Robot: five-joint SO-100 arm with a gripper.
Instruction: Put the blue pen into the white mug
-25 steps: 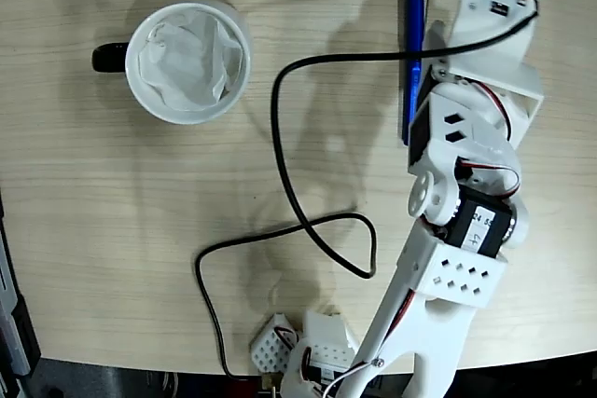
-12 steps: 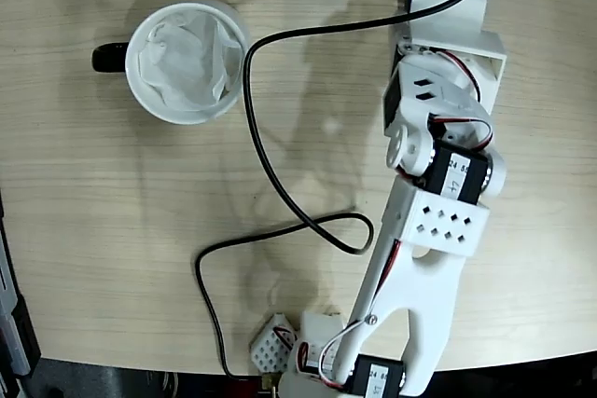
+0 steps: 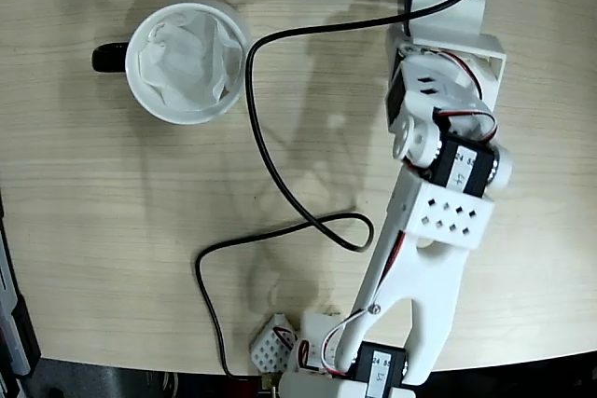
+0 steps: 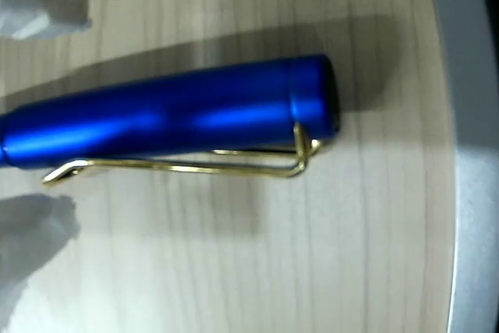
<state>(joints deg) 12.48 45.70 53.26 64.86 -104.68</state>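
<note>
Wrist view: the blue pen [image 4: 171,118] lies flat on the desk [image 4: 312,255] between the end effector's [image 4: 35,107] spread fingers [image 4: 31,232], clip facing 6 o'clock. In the fixed view the white mug [image 3: 187,61] sits way off at 10 o'clock, well apart from the arm [image 3: 438,184].

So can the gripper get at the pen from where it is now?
Probably yes. In the wrist view the pen lies flat on bare table between the two blurred white fingertips, which stand apart on either side with nothing between them and the pen.
</note>
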